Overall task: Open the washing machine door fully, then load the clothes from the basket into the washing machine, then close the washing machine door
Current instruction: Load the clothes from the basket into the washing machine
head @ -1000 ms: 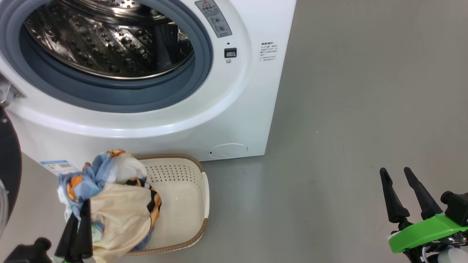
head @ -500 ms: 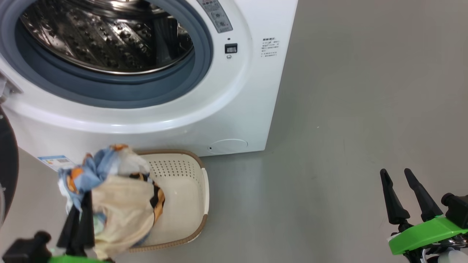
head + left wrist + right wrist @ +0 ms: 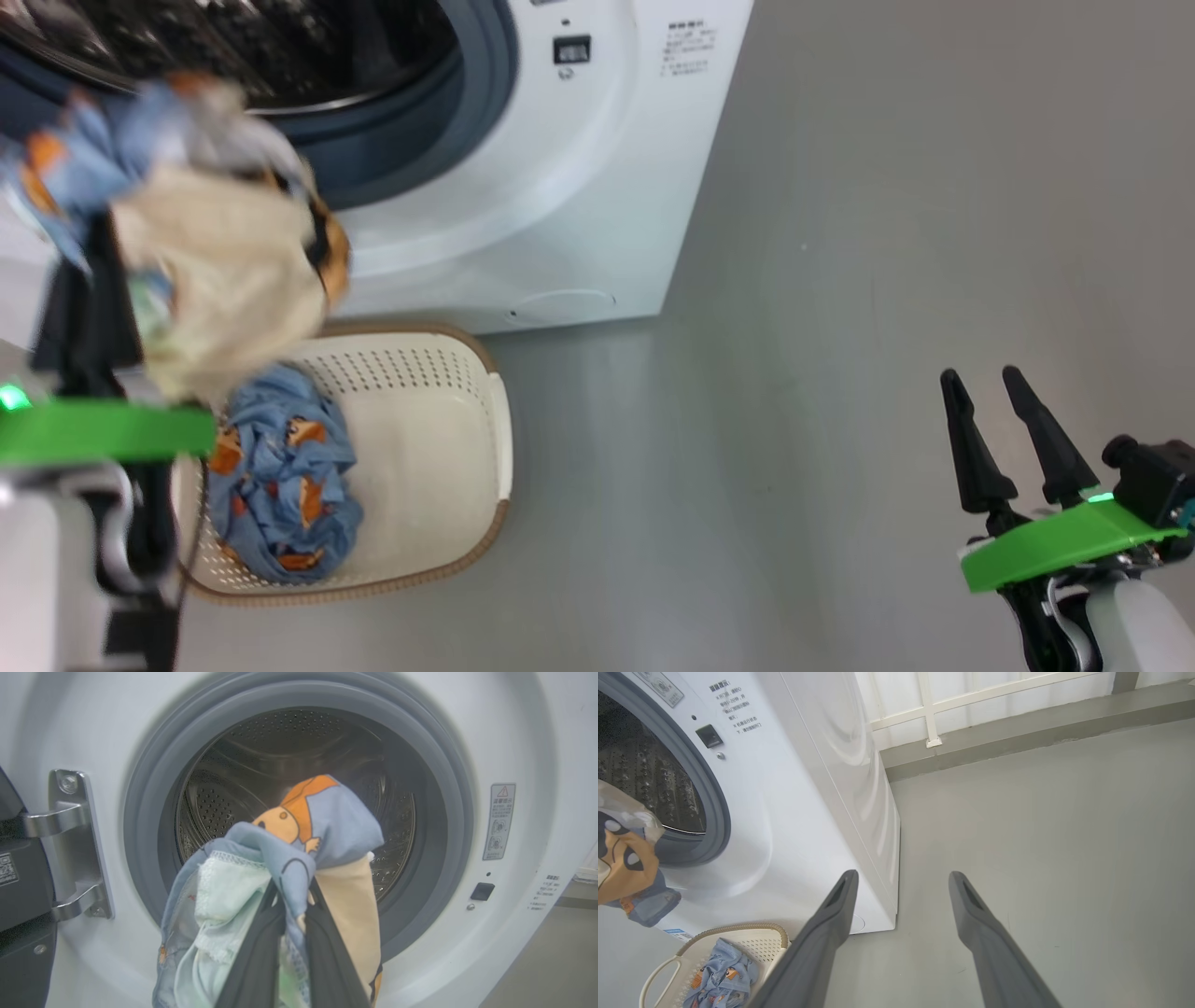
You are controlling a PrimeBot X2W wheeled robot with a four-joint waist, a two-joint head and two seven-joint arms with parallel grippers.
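Observation:
My left gripper (image 3: 93,229) is shut on a bundle of the clothes (image 3: 205,252), light-blue with orange animals and a cream piece. It holds the bundle up in front of the washing machine (image 3: 579,168) opening. In the left wrist view the gripper (image 3: 292,891) and the bundle (image 3: 327,830) hang just before the grey gasket (image 3: 444,788) and steel drum (image 3: 289,751). The washing machine door (image 3: 18,896) stands open at the left edge. Another blue garment (image 3: 280,485) lies in the cream basket (image 3: 495,439) on the floor below. My right gripper (image 3: 980,376) is open and empty, far right.
Grey floor (image 3: 887,233) stretches to the right of the machine. A small round white flap (image 3: 560,306) sits low on the machine front. The steel door hinge (image 3: 70,844) is left of the opening. A white railing (image 3: 971,695) and a kerb stand behind.
My left gripper has lifted the bundle out of the basket up to the drum opening, uncovering a blue garment in the basket. The head camera shifted. The right gripper kept its pose.

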